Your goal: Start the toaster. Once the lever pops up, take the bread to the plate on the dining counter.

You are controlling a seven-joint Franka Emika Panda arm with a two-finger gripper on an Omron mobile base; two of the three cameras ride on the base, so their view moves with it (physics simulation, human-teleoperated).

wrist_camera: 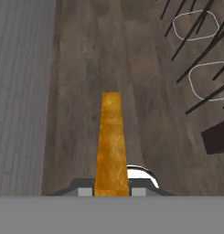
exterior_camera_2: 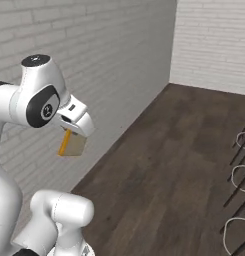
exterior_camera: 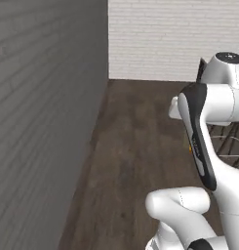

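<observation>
Dark brown plank flooring (exterior_camera: 135,146) runs ahead of you toward a white brick back wall (exterior_camera: 160,39), with a long grey brick wall (exterior_camera: 43,122) closing off the left side. At the right edge of the right base view you can see the thin black legs and pale wire rings of some stools (exterior_camera_2: 239,170), and they show again at the upper right of the hand view.

Your white arm is raised over the bare floor. Its gripper (exterior_camera_2: 74,131) is closed on the square slice of pale tan bread with a darker orange-brown crust (exterior_camera_2: 72,144). In the right base view the slice hangs below the hand, close in front of the grey wall and well above the floor. From the hand view you look along its orange-brown edge, which stands up as a narrow strip between the two fingertips (wrist_camera: 85,192) at the bottom. The tips press against it on either side.

A small white rounded part shows just right of the slice's base there; you cannot tell what it is.
</observation>
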